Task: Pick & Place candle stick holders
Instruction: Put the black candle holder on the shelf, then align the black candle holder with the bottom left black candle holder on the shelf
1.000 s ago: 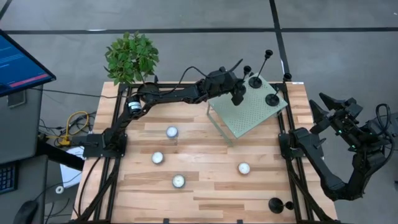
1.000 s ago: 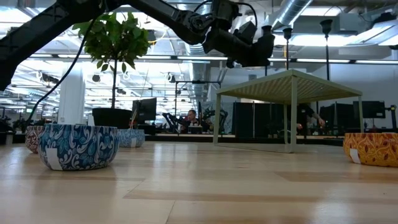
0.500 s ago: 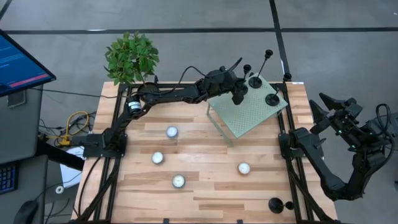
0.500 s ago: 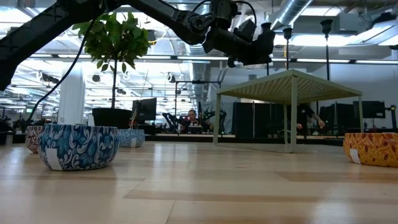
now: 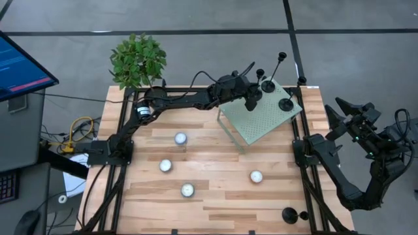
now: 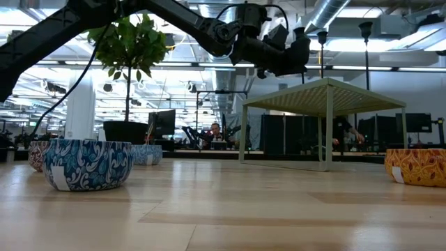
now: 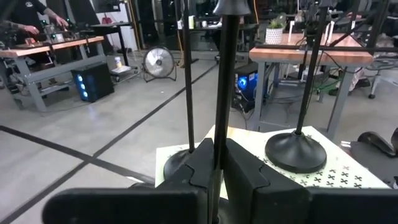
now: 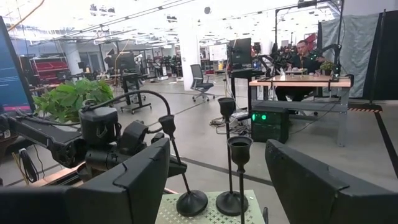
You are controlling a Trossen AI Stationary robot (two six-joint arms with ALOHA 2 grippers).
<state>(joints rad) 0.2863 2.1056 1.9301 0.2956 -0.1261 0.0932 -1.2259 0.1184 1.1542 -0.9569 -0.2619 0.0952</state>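
Note:
Three black candle stick holders are on the raised green perforated platform (image 5: 264, 114) at the far right. Two stand free on their disc bases (image 5: 268, 85) (image 5: 285, 104). My left gripper (image 5: 251, 100) is shut on the third holder (image 5: 259, 73) over the platform's far-left part. That holder's base is hidden in the high view. A fourth holder (image 5: 289, 215) is at the table's near right corner. My right gripper (image 8: 230, 180) is open and empty, off the table's right side (image 5: 353, 117). My left gripper pinches the holder's thin stem (image 7: 219, 134) between its two fingers, which lie across it and come level from the table's left. The stem rises above the fingers to the cup (image 7: 231, 6). In the right wrist view the holder leans (image 8: 177, 158), its base (image 8: 191, 202) at the platform's surface.
Several white tealight candles (image 5: 180, 138) (image 5: 165, 166) (image 5: 256, 176) lie on the wooden table. A potted plant (image 5: 137, 60) stands at the far left corner. The platform stands on thin legs (image 6: 327, 132). A monitor (image 5: 19, 65) is off the left side.

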